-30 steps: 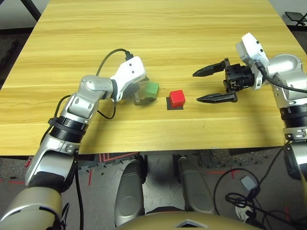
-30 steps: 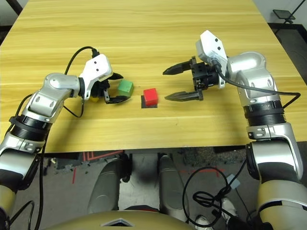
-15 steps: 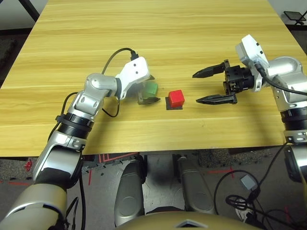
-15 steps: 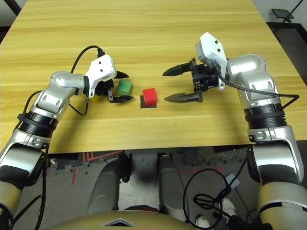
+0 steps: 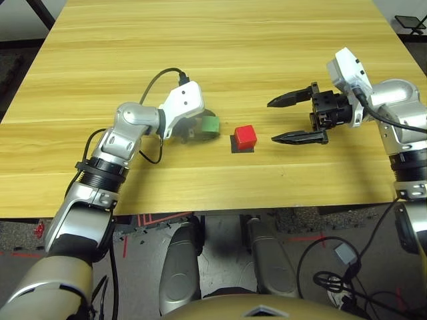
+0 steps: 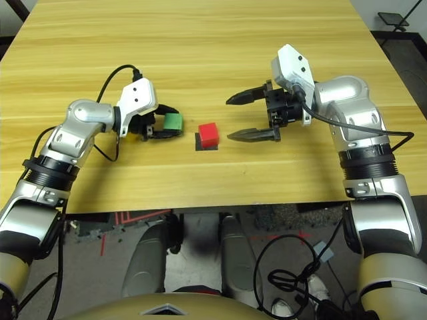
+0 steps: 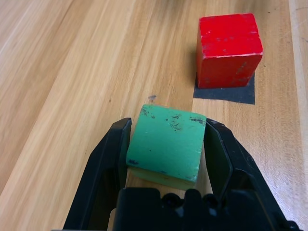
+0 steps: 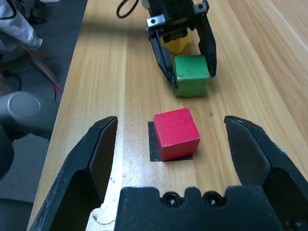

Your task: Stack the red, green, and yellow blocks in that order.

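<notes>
Left wrist view: left gripper (image 7: pixel 168 122) closes around green block (image 7: pixel 167 143).
Right gripper (image 8: pixel 171 120) stands wide and empty, red block (image 8: pixel 176 134) beyond its fingertips.

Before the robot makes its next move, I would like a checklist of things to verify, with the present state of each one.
1. Red block free, with nothing on its top: ok.
2. Red block on the black patch: ok, though the patch sticks out along some of its sides.
3. Green block between the fingers of the left gripper: ok.
4. Green block gripped firmly enough to lift: cannot tell.
5. Right gripper open and holding nothing: ok.
6. Green block stacked on red: not ok, it is beside it, with a gap.
</notes>
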You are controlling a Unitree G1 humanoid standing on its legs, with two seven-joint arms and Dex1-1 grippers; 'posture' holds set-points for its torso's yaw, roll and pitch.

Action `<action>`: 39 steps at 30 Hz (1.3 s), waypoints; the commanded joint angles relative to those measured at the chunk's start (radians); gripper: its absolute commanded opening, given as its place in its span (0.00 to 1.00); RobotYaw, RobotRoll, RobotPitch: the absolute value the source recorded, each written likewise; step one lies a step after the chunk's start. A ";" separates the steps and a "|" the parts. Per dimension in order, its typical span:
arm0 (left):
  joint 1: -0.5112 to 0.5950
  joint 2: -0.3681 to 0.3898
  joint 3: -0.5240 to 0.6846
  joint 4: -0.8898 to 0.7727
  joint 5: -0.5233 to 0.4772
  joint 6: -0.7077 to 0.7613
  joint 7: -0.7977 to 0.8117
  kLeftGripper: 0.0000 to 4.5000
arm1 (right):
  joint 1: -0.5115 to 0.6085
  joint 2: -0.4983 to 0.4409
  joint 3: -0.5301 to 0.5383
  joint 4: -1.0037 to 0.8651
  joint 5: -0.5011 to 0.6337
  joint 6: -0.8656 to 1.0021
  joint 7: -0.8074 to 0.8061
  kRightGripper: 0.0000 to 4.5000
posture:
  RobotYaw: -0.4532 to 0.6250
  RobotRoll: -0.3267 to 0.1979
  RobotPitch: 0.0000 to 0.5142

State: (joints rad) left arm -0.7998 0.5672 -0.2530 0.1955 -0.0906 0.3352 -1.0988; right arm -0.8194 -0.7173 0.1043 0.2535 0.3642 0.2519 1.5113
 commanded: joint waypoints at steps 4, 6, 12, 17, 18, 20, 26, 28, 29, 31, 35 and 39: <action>-0.127 -0.012 0.049 -0.240 -0.082 0.445 0.081 0.56 | 0.040 -0.007 0.000 0.011 -0.010 -0.025 0.011 1.00 | 0.54 0.64 0.51; -0.153 -0.030 0.046 -0.300 -0.105 0.555 0.112 0.56 | 0.047 -0.008 -0.001 0.012 -0.010 -0.031 0.013 1.00 | 0.54 0.66 0.51; -0.178 -0.109 0.021 -0.421 -0.158 0.735 0.201 0.55 | 0.073 -0.016 -0.004 0.009 -0.009 -0.046 0.024 1.00 | 0.53 0.68 0.52; -0.133 -0.165 -0.019 -0.420 -0.152 0.696 0.270 0.55 | 0.081 -0.017 -0.006 0.001 -0.008 -0.048 0.015 1.00 | 0.52 0.67 0.53; -0.127 -0.173 -0.023 -0.422 -0.154 0.692 0.280 0.55 | 0.083 -0.019 -0.007 -0.003 -0.007 -0.044 0.014 1.00 | 0.51 0.67 0.53; -0.114 -0.172 -0.047 -0.430 -0.146 0.670 0.287 0.55 | 0.087 -0.023 -0.010 -0.008 -0.005 -0.041 0.014 1.00 | 0.50 0.66 0.53; -0.083 -0.175 -0.074 -0.427 -0.140 0.611 0.316 0.55 | 0.090 -0.035 -0.015 -0.016 -0.002 -0.032 0.009 1.00 | 0.49 0.65 0.55; -0.074 -0.179 -0.075 -0.418 -0.136 0.587 0.328 0.55 | 0.092 -0.037 -0.016 -0.020 -0.001 -0.026 0.007 1.00 | 0.49 0.65 0.55; -0.071 -0.180 -0.078 -0.416 -0.136 0.583 0.332 0.55 | 0.093 -0.037 -0.016 -0.022 0.000 -0.024 0.007 1.00 | 0.49 0.64 0.56; -0.066 -0.183 -0.080 -0.414 -0.137 0.577 0.339 0.55 | 0.094 -0.039 -0.017 -0.026 0.001 -0.020 0.005 1.00 | 0.49 0.64 0.56; -0.061 -0.191 -0.082 -0.420 -0.143 0.579 0.349 0.55 | 0.093 -0.042 -0.018 -0.028 0.002 -0.014 0.005 1.00 | 0.49 0.64 0.56; -0.055 -0.204 -0.082 -0.445 -0.152 0.598 0.364 0.55 | 0.089 -0.045 -0.016 -0.023 0.001 -0.014 0.007 1.00 | 0.49 0.63 0.57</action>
State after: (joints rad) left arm -0.8700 0.3690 -0.3136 -0.2103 -0.2379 0.9231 -0.7370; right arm -0.7427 -0.7518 0.1000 0.2395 0.3641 0.2348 1.5140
